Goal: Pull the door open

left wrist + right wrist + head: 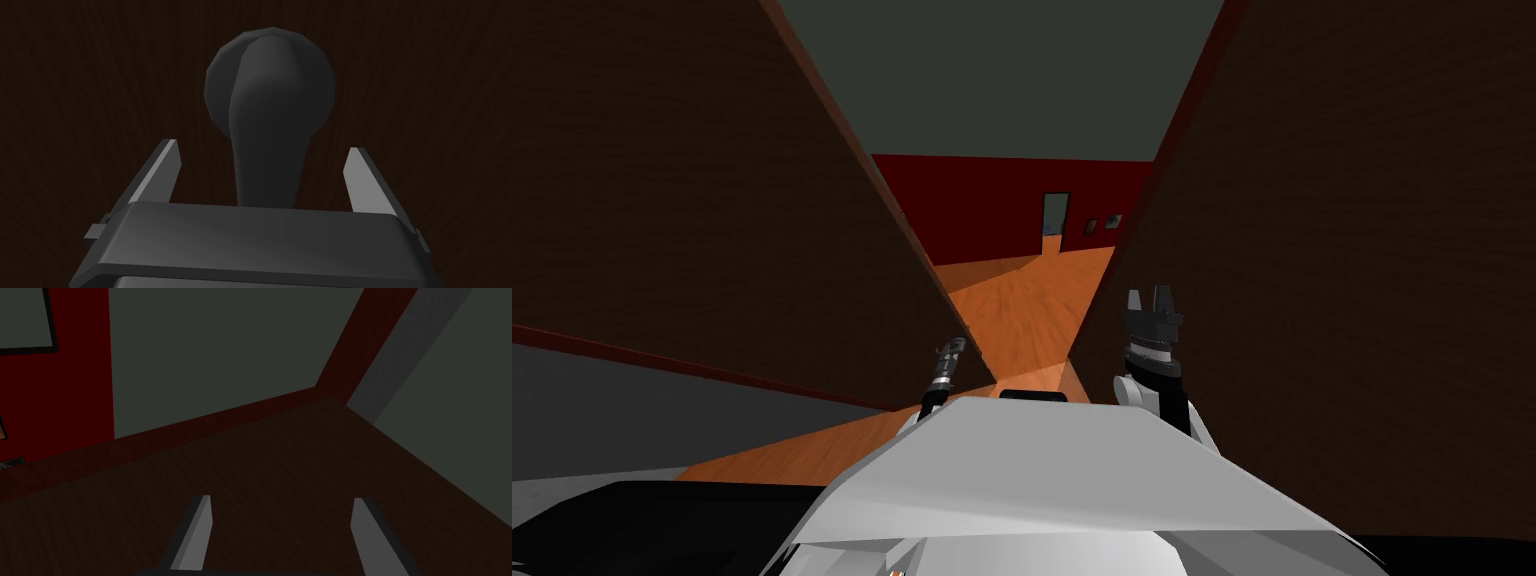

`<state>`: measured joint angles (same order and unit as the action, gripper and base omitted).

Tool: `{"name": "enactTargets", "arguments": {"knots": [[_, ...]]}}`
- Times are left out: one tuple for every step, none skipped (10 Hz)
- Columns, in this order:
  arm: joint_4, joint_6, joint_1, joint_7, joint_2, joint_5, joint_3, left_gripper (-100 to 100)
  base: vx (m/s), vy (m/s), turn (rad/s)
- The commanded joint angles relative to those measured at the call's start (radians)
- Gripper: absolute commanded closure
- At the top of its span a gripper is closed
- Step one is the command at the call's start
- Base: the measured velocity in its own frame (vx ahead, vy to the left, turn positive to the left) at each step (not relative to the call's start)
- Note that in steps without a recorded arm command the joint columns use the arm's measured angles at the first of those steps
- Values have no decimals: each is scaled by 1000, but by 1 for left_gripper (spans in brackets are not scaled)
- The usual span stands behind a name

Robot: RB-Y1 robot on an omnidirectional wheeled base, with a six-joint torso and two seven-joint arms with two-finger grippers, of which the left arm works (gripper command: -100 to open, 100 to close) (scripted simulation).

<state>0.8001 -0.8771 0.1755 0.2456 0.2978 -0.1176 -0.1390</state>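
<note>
Two claws, both spread wide. Left claw (262, 146) straddles one dark lever handle (270, 85), a finger on each side with a gap on both, not touching. The handle is mounted on the dark brown door (75, 100), right in front of the claw. Right claw (281, 499) has its fingers apart and faces a dark brown panel (300, 453). Orange floor (1012, 300) runs between the two brown panels.

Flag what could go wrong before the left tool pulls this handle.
1. The left tool is open, its fingers clear of the dark handle: pulling now would likely slip off.
2. The handle is smooth and rounded, so a loose grip may slide.
3. The right tool, open, hangs near a dark brown surface and might brush it.
</note>
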Motion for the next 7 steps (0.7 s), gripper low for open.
{"name": "enactTargets", "arguments": {"knots": [[0,0,0,-1,-1,0,1,100,-9,0,12],[0,0,0,-1,-1,0,1,100,-26,-1,-2],[0,0,0,-1,-1,0,1,100,-20,0,-10],[0,0,0,-1,-1,0,1,100,-12,0,-3],[0,0,0,-1,-1,0,1,100,-6,-1,2],[0,0,0,-1,-1,0,1,100,0,0,0],[-1,-19,17,17,12,8,15,100,-125,51,-148]]}}
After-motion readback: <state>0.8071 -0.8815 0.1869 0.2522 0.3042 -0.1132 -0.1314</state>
